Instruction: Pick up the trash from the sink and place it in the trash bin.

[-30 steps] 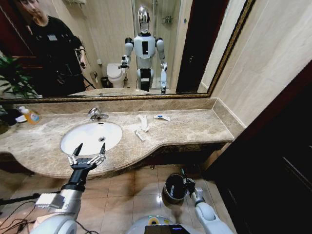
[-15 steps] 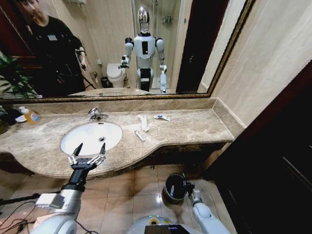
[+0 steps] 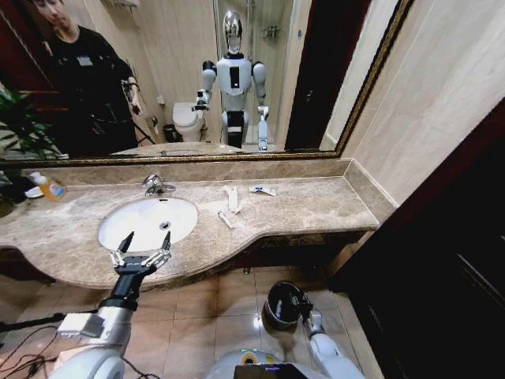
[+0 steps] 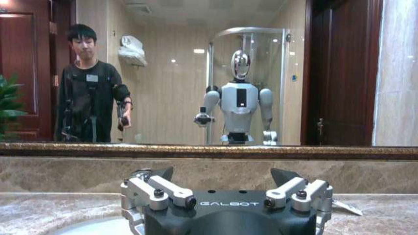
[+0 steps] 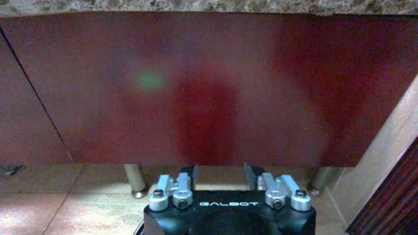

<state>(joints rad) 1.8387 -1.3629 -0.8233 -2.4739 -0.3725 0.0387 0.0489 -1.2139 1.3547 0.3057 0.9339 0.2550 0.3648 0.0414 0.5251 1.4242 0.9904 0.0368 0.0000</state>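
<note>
The white oval sink [image 3: 134, 225] is set in the marble counter, and its bowl looks bare. Trash lies on the counter to its right: a long white wrapper [image 3: 231, 197], a smaller white piece [image 3: 226, 219] and a slim tube [image 3: 263, 190]. My left gripper [image 3: 144, 239] hovers open over the counter's front edge, just before the sink. In the left wrist view the left gripper [image 4: 222, 174] has its fingers spread wide. The dark trash bin [image 3: 282, 302] stands on the floor below the counter. My right gripper [image 5: 220, 169] is low beside it, facing the red cabinet front, open and holding nothing.
A chrome faucet [image 3: 155, 185] rises behind the sink, and an orange soap bottle [image 3: 50, 186] stands far left beside a plant. The mirror above reflects me and a person. A dark door [image 3: 442, 260] closes off the right side. Tiled floor lies around the bin.
My right arm has moved down beside the trash bin. The left arm and the pieces on the counter have not moved.
</note>
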